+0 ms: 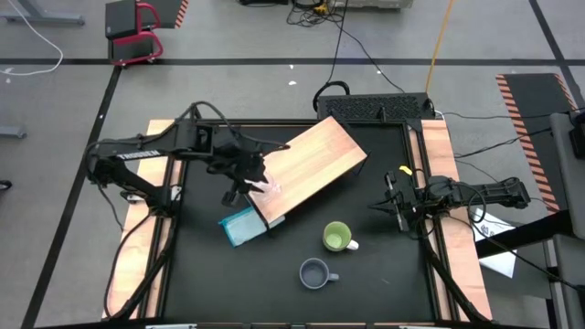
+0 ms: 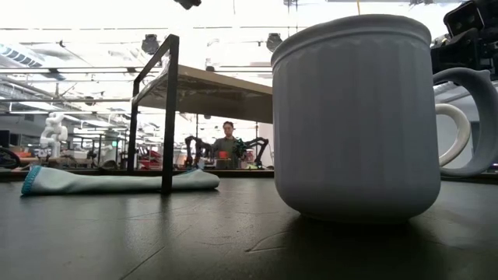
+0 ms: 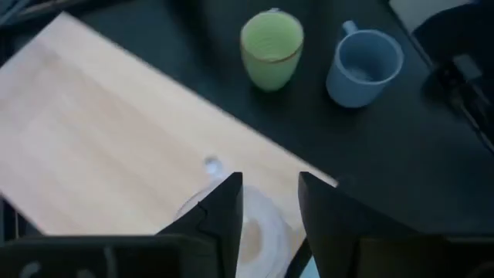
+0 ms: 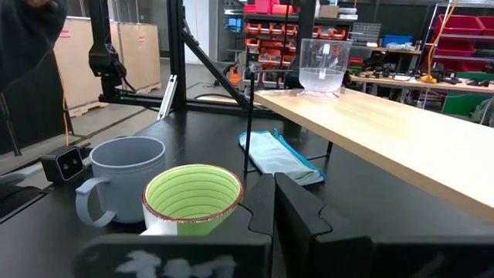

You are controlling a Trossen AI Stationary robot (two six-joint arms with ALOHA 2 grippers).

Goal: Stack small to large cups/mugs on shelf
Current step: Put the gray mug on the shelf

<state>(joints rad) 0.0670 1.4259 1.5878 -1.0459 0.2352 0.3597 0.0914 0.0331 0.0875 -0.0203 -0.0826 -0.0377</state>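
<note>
Shelf [image 1: 311, 169]: a long flat board of light wood, lying at an angle on the black bench [image 1: 384, 274], near the middle. In the low view its top plank [image 2: 210, 89] stands on thin black legs.
Glass cup [image 4: 324, 66]: small and clear, upright on the top of the shelf, close to the end near the teal cloth. In the high view it is at [image 1: 265, 187], under the left claw.
Left claw [image 1: 249, 183]: above the shelf end, directly over the glass cup. In the left wrist view its two dark fingers [image 3: 224, 212] stand apart with a gap between them, so it is open; the glass cup [image 3: 251, 232] is seen below them, not gripped.
Green mug [image 1: 337, 237]: upright on the bench, just beside the long side of the shelf, green inside.
Grey-blue mug [image 1: 315, 272]: upright on the bench, near the green mug, closer to the front edge.
Teal cloth [image 1: 240, 225]: flat on the bench, touching the shelf end.
Right claw [image 1: 395, 203]: waits low at the right side of the bench, well apart from the shelf, pointing at the green mug [image 4: 193, 199]; its fingers are closed together, holding nothing.
</note>
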